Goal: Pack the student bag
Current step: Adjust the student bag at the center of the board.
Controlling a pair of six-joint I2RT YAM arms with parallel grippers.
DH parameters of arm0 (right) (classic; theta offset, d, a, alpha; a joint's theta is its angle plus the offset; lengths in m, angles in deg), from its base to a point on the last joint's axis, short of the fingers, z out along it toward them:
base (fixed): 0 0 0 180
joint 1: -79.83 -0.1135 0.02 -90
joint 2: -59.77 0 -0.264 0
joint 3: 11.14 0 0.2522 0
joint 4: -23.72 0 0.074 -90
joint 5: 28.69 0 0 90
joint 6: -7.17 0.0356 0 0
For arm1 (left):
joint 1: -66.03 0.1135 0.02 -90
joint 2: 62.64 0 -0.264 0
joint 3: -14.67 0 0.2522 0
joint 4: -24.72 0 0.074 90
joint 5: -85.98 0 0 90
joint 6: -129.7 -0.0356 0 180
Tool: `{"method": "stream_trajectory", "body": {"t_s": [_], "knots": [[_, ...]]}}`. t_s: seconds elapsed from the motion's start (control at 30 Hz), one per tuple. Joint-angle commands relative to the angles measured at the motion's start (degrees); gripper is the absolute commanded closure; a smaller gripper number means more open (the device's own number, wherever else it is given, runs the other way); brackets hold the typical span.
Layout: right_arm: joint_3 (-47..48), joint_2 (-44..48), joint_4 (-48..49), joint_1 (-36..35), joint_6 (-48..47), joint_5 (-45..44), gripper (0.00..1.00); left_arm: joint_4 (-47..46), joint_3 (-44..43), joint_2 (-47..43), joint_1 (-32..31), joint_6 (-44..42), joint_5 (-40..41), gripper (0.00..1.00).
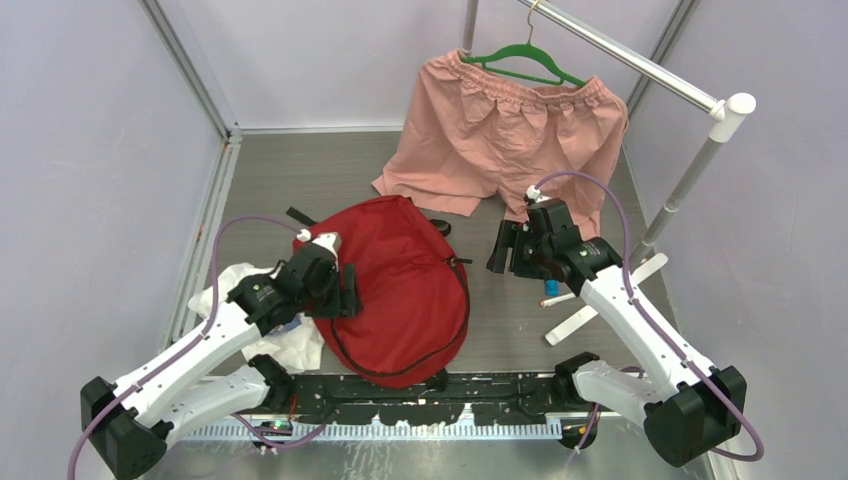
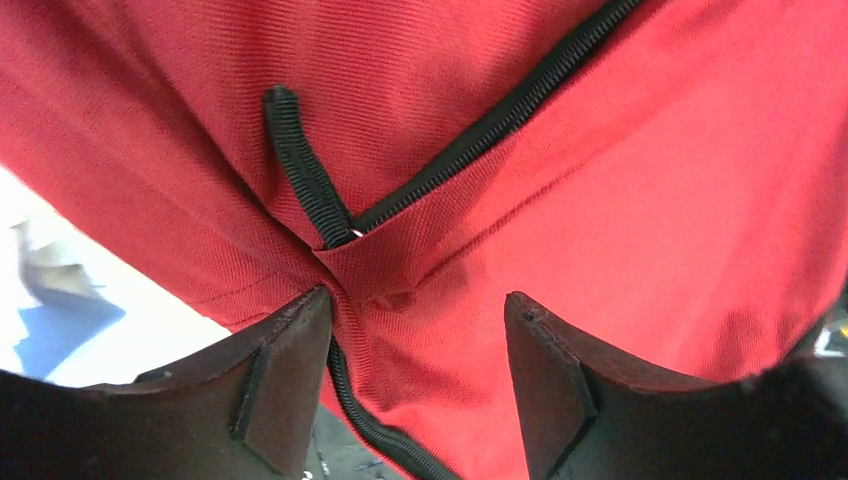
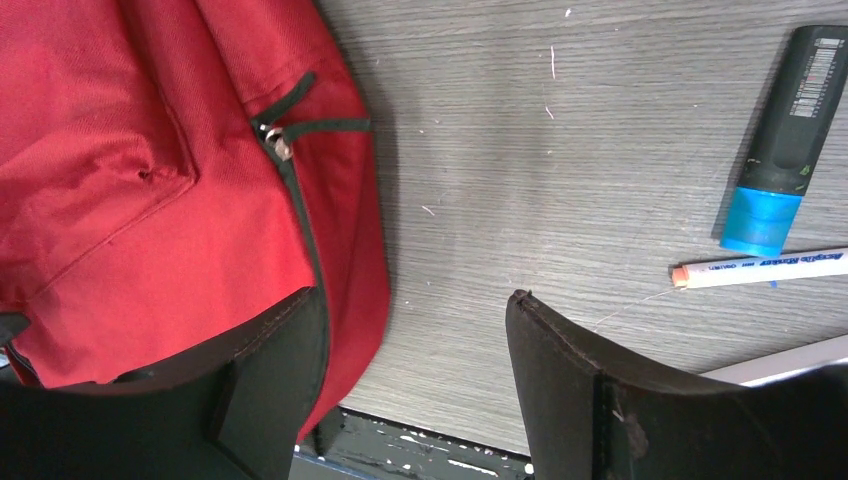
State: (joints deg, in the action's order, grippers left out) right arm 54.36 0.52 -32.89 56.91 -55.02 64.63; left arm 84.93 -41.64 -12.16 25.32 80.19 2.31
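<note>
L end effector (image 2: 415, 300) open wide, nothing clamped, jaws astride student bag (image 2: 600, 200) fabric at zip pull (image 2: 300, 165), R end effector (image 3: 415, 295) open, empty, just beside bag's edge, bag centre-left on counter (image 3: 520, 150), grey woodgrain, white walls (image 1: 100, 150), pink shorts (image 1: 505, 135) at rear

Clearance: L side crowded, bare lane on R of backpack.
Backpack (image 1: 400, 285) fills table centre; plastic bag (image 1: 245, 300) butts against its L edge, no gap there. Left gripper (image 2: 415, 330) sits right on the fabric at the zipper, jaws apart. Bare table (image 1: 495, 320) btw backpack and right gripper (image 3: 415, 340) is free. Further R: highlighter (image 3: 775, 140), pen (image 3: 765, 268), rack foot (image 1: 600, 305). Shorts (image 1: 500, 140) hang at the back, hem near backpack top; rail (image 1: 640, 62) above.
</note>
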Motion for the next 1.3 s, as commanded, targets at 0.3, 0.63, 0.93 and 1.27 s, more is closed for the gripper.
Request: {"method": "stream_trajectory", "body": {"t_s": [0.3, 0.63, 0.93, 1.27], "knots": [[1.1, -0.5, 2.1, -0.1, 0.2, 0.1, 0.27, -15.8, 1.5, 4.2, -11.8, 3.0, -14.0, 0.37], [0.6, 0.8, 0.4, -0.2, 0.5, -2.9, 0.27, -11.3, -6.5, -2.4, -14.1, -1.0, -1.7, 0.30], [-2.8, -2.0, -3.0, 3.0, 6.3, -17.8, 0.22, -6.8, -4.3, -9.9, -14.1, 0.9, 6.7, 0.28], [-9.0, -0.7, 0.9, 13.5, 12.9, -17.7, 0.16, -7.7, -3.5, -9.8, -14.1, 1.3, 4.7, 0.29]]}}
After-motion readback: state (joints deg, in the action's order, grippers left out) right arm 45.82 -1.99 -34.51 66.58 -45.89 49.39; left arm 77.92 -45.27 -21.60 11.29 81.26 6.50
